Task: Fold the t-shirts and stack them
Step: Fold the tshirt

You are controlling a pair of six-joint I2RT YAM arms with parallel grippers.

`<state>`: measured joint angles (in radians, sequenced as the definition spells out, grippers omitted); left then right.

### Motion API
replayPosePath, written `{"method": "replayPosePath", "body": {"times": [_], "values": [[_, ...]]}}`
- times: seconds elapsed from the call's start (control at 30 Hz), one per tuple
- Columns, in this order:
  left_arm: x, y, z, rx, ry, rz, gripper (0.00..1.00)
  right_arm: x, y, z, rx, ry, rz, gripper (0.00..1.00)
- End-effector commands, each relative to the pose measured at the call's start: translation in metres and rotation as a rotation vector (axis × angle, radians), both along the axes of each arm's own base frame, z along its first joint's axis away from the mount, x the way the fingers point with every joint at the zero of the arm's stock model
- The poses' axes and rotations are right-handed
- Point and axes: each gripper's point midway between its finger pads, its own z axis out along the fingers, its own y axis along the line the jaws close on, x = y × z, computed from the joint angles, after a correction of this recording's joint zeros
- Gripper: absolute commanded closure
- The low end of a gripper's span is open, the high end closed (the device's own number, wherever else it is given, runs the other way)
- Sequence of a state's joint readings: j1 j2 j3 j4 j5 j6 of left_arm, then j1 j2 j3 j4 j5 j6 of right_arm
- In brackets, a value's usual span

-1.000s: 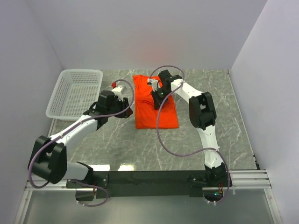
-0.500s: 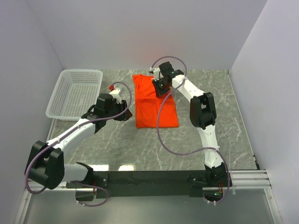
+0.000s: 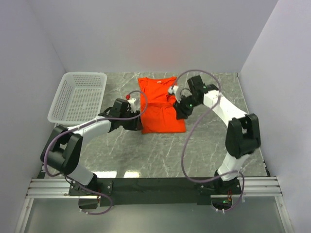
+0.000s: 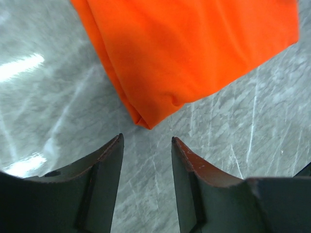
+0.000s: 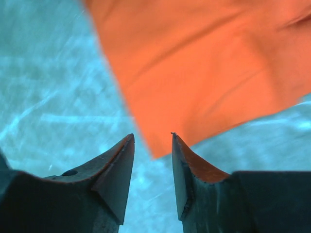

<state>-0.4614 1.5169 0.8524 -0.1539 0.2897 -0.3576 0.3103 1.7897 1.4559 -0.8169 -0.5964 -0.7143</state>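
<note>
The orange-red t-shirt [image 3: 158, 115] lies flat on the marble table as a narrow upright rectangle, collar end toward the back wall. My left gripper [image 3: 137, 121] sits low at its near left corner. In the left wrist view that folded corner [image 4: 146, 121] lies just ahead of the open left gripper [image 4: 146, 141], with bare table between the fingers. My right gripper [image 3: 179, 111] hovers at the shirt's right edge. In the right wrist view the right gripper [image 5: 152, 137] is open above a corner of the t-shirt [image 5: 209, 73], and holds nothing.
A white mesh basket [image 3: 77, 94] stands at the back left of the table [image 3: 209, 145]. Pale walls close in the back and both sides. The arms' black base rail [image 3: 155, 187] runs along the near edge.
My right gripper has opened, let go of the shirt near its collar and swung right and nearer, to the shirt's right edge. My left gripper has moved down to the shirt's near left corner.
</note>
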Motion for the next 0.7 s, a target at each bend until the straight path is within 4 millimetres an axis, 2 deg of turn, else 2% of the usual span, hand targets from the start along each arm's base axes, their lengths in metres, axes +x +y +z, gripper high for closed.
{"method": "replayPosePath", "body": {"times": [0.0,0.13,0.23,0.5,0.67], "values": [[0.004,-0.019,-0.001,-0.039,0.024,-0.025,0.50,-0.017,-0.003,-0.004,0.004,-0.100,0.110,0.55],[0.004,-0.024,-0.012,-0.032,0.052,-0.014,0.50,-0.034,-0.011,-0.022,-0.017,-0.022,0.036,0.55],[0.003,-0.027,-0.015,-0.029,0.055,-0.023,0.50,-0.038,-0.013,-0.032,-0.019,0.017,-0.028,0.55],[0.002,-0.032,-0.016,-0.041,0.048,-0.035,0.53,-0.034,-0.024,-0.052,-0.026,0.130,-0.175,0.56],[0.005,-0.036,-0.018,-0.046,0.053,-0.047,0.58,-0.030,-0.032,-0.055,-0.004,0.196,-0.249,0.56]]}}
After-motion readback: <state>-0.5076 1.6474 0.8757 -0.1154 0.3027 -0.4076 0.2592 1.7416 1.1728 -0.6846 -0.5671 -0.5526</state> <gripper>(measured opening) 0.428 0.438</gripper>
